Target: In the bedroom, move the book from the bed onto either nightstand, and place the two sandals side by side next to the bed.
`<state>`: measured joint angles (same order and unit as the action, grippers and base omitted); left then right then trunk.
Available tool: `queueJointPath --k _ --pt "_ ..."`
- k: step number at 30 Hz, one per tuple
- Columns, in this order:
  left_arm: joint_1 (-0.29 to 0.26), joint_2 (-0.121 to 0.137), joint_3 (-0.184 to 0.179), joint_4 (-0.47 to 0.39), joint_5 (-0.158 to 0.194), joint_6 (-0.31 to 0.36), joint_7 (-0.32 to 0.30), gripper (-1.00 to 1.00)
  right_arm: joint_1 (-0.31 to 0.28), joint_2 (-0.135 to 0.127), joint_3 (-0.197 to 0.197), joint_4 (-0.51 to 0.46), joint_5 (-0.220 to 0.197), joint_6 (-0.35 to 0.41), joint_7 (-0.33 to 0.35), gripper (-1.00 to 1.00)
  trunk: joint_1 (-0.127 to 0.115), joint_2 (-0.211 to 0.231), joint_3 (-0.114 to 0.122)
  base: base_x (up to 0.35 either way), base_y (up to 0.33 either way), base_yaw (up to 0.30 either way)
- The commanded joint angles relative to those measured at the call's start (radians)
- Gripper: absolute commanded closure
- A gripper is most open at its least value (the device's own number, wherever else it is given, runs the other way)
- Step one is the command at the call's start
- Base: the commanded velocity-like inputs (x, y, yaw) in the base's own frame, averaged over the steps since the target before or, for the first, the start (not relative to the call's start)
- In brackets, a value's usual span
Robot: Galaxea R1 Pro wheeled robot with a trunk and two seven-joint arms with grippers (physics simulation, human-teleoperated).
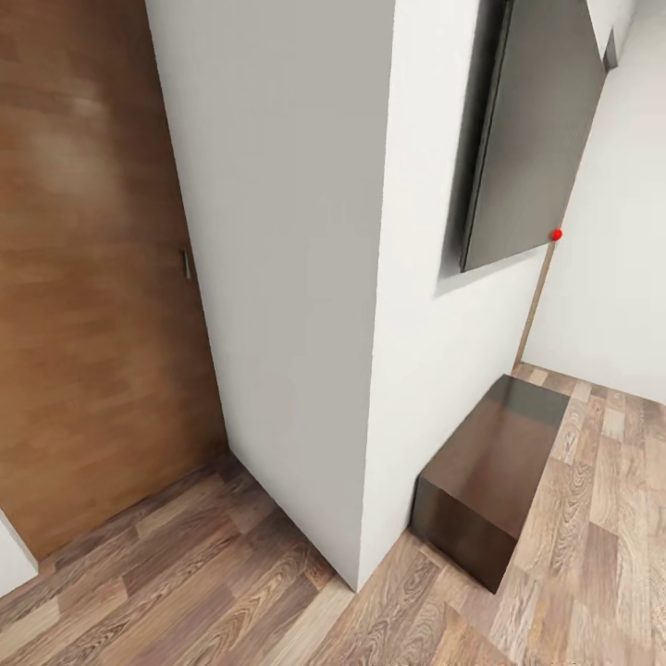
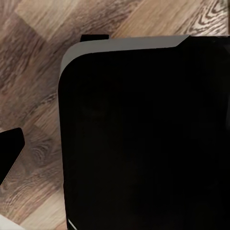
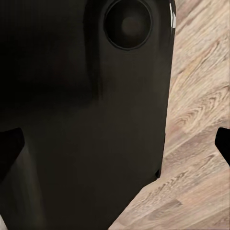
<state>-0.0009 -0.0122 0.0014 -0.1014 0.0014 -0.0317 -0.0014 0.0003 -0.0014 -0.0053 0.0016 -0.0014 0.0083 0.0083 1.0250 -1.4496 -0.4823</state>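
Ahead, in the head view, a white wall corner (image 1: 370, 277) is seen jutting toward the camera, its edge running down to the wood-plank floor (image 1: 231, 601). To its left a brown wooden door (image 1: 92, 277) is shown, cut off by the picture's left and top edges, with a small metal handle (image 1: 186, 265) at its right edge. To the right of the corner a dark-framed panel (image 1: 527, 129) (a window or a mirror, it cannot be told which) is mounted on the wall; its top is cut off, and a small red dot (image 1: 556, 235) is seen at its lower right corner. Below it a dark glossy wooden block (image 1: 490, 472) is set on the floor against the wall; no drawer fronts can be made out on it, so whether it is a nightstand or a bench cannot be told.

None of the book, the bed or the sandals can be located from these views.

In the left wrist view a large black body with a pale grey rim (image 2: 143, 134) is seen over the floor planks, with a dark tip (image 2: 10, 151) cut off at the edge. In the right wrist view a black body with a round recess (image 3: 86, 105) covers much of the floor, and dark tips are clipped at both side edges. Whether either pair of jaws is released or clenched cannot be told.
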Motion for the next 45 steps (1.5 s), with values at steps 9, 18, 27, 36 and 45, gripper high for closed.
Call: queueJointPath --k 9,18,27,36,45 --pt "0.001 0.000 0.000 0.000 0.000 -0.003 0.000 -1.00 0.000 0.000 -0.001 0.000 0.000 0.001 0.001 -1.00 0.000 0.000 -0.001 0.000 0.000 -0.286" --pt "0.000 0.000 0.001 0.000 0.000 -0.004 0.000 -1.00 0.000 0.000 -0.001 0.000 0.000 0.001 0.001 -1.00 0.000 0.000 -0.001 0.000 0.000 -0.286" --pt "-0.001 0.002 0.002 -0.001 0.002 -0.004 0.000 -1.00 0.000 0.000 -0.001 0.000 0.000 0.001 0.001 -1.00 0.000 0.000 -0.002 0.202 0.000 -0.175" --pt "0.000 0.002 0.002 -0.001 0.002 -0.004 0.000 -1.00 0.000 0.000 -0.001 0.000 0.000 0.001 0.001 -1.00 0.000 0.000 -0.002 0.241 0.000 -0.013" --pt "0.000 0.000 0.002 0.000 0.002 -0.004 0.000 -1.00 0.000 0.000 -0.001 0.000 0.000 0.001 0.001 -1.00 0.000 0.000 -0.002 0.036 0.000 -0.090"
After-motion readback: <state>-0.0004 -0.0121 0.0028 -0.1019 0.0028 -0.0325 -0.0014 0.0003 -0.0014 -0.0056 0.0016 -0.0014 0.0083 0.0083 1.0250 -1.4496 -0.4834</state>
